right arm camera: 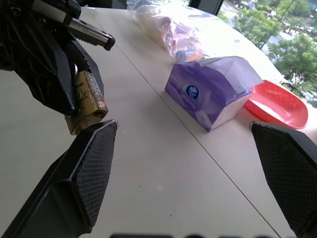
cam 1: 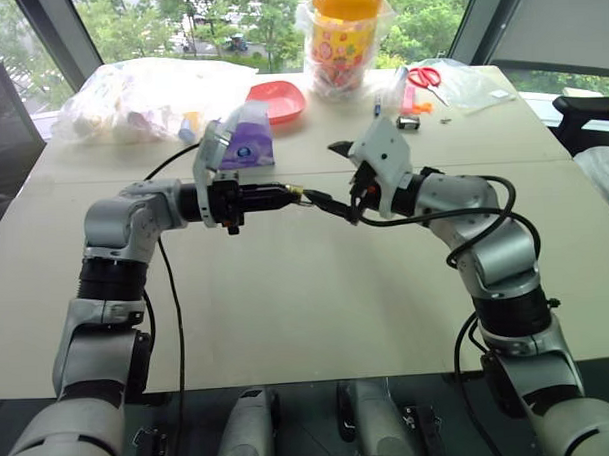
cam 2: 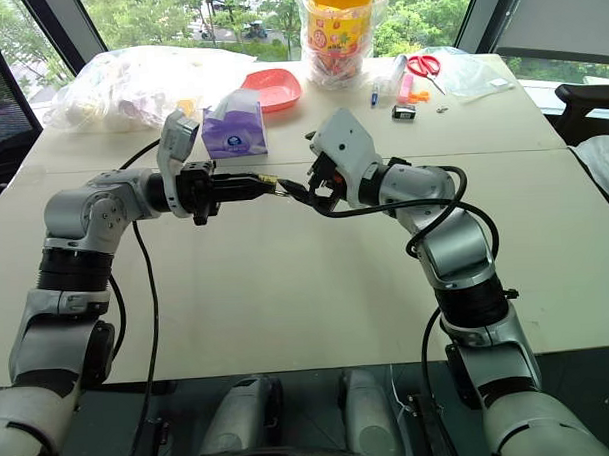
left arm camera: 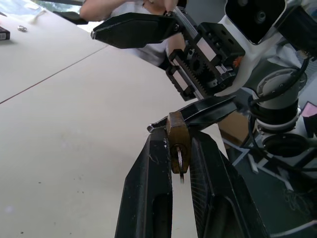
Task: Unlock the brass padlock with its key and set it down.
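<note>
The brass padlock (left arm camera: 178, 141) is a small golden block pinched between the two black fingers of my left gripper (cam 1: 283, 197), which is shut on it and held level above the table, pointing right. A thin silver key shows at the end toward the left wrist. My right gripper (right arm camera: 185, 163) faces it from the right with its jaws wide open. One right finger (left arm camera: 208, 111) lies against the padlock's far end; the other (left arm camera: 133, 29) stands well clear. The padlock (right arm camera: 89, 104) hangs just above that near finger.
Behind the grippers on the beige table (cam 1: 287, 309) sit a purple tissue box (cam 1: 246, 142), a red dish (cam 1: 277, 99), a yellow tub in plastic (cam 1: 346, 36), a clear bag of items (cam 1: 130, 99) and scissors (cam 1: 426, 77). A person's arm (left arm camera: 124, 7) is beyond the table.
</note>
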Robot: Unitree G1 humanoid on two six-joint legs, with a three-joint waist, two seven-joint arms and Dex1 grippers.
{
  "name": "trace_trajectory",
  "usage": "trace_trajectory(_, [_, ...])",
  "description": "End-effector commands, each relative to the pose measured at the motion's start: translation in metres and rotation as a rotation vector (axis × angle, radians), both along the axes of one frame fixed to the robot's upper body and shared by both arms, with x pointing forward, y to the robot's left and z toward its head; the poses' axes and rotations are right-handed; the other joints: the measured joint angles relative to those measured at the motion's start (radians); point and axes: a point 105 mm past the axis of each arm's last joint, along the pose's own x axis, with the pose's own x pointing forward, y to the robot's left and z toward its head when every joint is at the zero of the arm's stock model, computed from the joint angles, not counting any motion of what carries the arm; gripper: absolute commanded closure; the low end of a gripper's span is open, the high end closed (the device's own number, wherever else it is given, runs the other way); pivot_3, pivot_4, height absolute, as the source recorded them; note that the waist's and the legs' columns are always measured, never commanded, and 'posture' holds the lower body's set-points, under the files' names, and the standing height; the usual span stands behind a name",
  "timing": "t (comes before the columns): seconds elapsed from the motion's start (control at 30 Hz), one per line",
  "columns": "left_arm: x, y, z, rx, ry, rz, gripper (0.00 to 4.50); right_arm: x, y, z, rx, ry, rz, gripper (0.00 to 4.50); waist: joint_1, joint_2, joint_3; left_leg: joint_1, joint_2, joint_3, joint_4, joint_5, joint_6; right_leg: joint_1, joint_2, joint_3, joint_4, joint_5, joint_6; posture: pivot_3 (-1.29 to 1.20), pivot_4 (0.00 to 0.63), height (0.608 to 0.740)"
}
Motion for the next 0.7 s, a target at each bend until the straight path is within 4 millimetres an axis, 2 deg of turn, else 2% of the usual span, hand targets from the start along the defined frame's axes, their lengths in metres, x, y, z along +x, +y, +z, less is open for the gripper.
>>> trace_trajectory(0.03, [-0.005, 0.000, 0.027, -0.064, -0.104, -0.025, 4.50, -0.020, 0.011, -0.014, -0.014, 0.102, 0.121, 0.08, 0.002, 0.000, 0.000, 0.000, 0.000, 0.000, 0.000, 0.000, 0.000, 0.000, 0.000, 0.000, 0.000, 0.000, 0.000, 0.00, 0.150, 0.740])
trace_trajectory(0.2, [-0.003, 0.000, 0.027, -0.060, -0.112, -0.023, 4.50, -0.023, 0.011, -0.014, -0.004, 0.125, 0.129, 0.08, -0.001, 0.000, 0.000, 0.000, 0.000, 0.000, 0.000, 0.000, 0.000, 0.000, 0.000, 0.000, 0.000, 0.000, 0.000, 0.00, 0.150, 0.740])
trace_trajectory(0.3, [-0.002, -0.001, 0.023, -0.054, -0.109, -0.018, 4.50, -0.017, 0.006, -0.011, 0.002, 0.114, 0.091, 0.08, -0.001, 0.000, 0.000, 0.000, 0.000, 0.000, 0.000, 0.000, 0.000, 0.000, 0.000, 0.000, 0.000, 0.000, 0.000, 0.00, 0.150, 0.740])
trace_trajectory(0.4, [0.001, -0.001, 0.013, -0.030, -0.092, -0.003, 4.50, -0.009, -0.011, -0.009, -0.026, 0.079, 0.012, 0.08, 0.001, 0.000, 0.000, 0.000, 0.000, 0.000, 0.000, 0.000, 0.000, 0.000, 0.000, 0.000, 0.000, 0.000, 0.000, 0.00, 0.150, 0.740])
trace_trajectory(0.47, [0.005, -0.004, 0.002, -0.005, -0.064, 0.020, 4.50, -0.007, -0.033, -0.015, -0.154, 0.031, -0.045, 0.08, 0.006, 0.000, 0.000, 0.000, 0.000, 0.000, 0.000, 0.000, 0.000, 0.000, 0.000, 0.000, 0.000, 0.000, 0.000, 0.00, 0.150, 0.740])
trace_trajectory(0.57, [0.011, -0.013, -0.013, -0.002, 0.002, 0.047, 4.50, -0.019, -0.056, -0.024, -0.315, 0.013, -0.046, 0.08, 0.020, 0.000, 0.000, -0.001, -0.002, 0.000, 0.000, 0.000, 0.000, 0.001, -0.002, 0.000, -0.002, -0.002, -0.002, 0.00, 0.150, 0.740])
trace_trajectory(0.7, [0.019, -0.035, -0.041, 0.002, 0.137, 0.085, 4.50, -0.044, -0.066, -0.023, -0.347, 0.061, 0.005, 0.08, 0.025, 0.000, 0.000, -0.001, -0.002, 0.000, 0.000, -0.001, 0.001, 0.001, -0.002, 0.000, -0.003, -0.002, 0.000, 0.00, 0.150, 0.740])
